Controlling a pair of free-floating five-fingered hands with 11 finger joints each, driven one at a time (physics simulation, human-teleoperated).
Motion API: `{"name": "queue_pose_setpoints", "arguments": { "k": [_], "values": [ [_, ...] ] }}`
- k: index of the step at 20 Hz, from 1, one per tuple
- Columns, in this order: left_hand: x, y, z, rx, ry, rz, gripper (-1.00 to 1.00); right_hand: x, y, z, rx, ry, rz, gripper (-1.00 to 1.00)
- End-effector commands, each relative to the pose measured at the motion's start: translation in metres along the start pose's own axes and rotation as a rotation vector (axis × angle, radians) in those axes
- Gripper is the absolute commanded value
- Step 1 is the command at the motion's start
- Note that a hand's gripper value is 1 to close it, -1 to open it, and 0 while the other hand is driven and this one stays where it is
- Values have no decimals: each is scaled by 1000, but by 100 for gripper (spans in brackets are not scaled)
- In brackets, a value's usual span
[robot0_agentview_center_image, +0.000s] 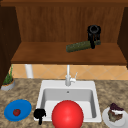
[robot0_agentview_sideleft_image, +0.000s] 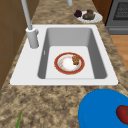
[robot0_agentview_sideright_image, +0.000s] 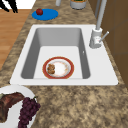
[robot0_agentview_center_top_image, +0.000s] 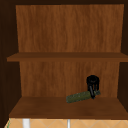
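Right hand (robot0_agentview_center_image: 94, 33) up in wall cabinet, fingers curled round one end of green cucumber (robot0_agentview_center_image: 79, 46), holding it just over bottom shelf (robot0_agentview_center_image: 37, 55). Looks like putting-away step; next, lower gently, let go. Left hand (robot0_agentview_center_image: 39, 114) hangs by sink (robot0_agentview_center_image: 42, 86), fingers curled, holding nothing.

Speckled stone counter (robot0_agentview_center_image: 27, 87) with white sink (robot0_agentview_center_image: 42, 86), blue plate (robot0_agentview_center_image: 23, 106), white plate (robot0_agentview_center_image: 106, 118), potted plant (robot0_agentview_center_image: 7, 82)

A: What do the hands look like?
B: The right hand (robot0_agentview_center_image: 94, 32) is plain matte black, a rounded wrist ring above slim fingers.
A: And the left hand (robot0_agentview_center_image: 39, 114)?
B: Black too; markings, perhaps none.
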Motion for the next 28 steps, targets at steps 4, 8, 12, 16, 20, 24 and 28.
{"name": "queue_pose_setpoints", "arguments": {
  "k": [4, 8, 12, 16, 20, 24, 28],
  "values": [
    [0, 0, 0, 0, 0, 0, 0, 10, -24, -42, -9, 72, 48, 100],
    [0, 0, 0, 0, 0, 0, 0, 14, -20, -75, -24, 87, 89, 100],
    [0, 0, 0, 0, 0, 0, 0, 22, -5, -125, -30, 78, 77, 100],
    [0, 0, 0, 0, 0, 0, 0, 30, 8, -169, -35, 90, 86, 100],
    [0, 0, 0, 0, 0, 0, 0, 45, 17, -208, -41, 116, 114, 100],
    [0, 0, 0, 0, 0, 0, 0, 59, 21, -245, -48, 143, 123, 100],
    [0, 0, 0, 0, 0, 0, 0, 75, 25, -281, -52, 157, 136, 100]
  ]
}}
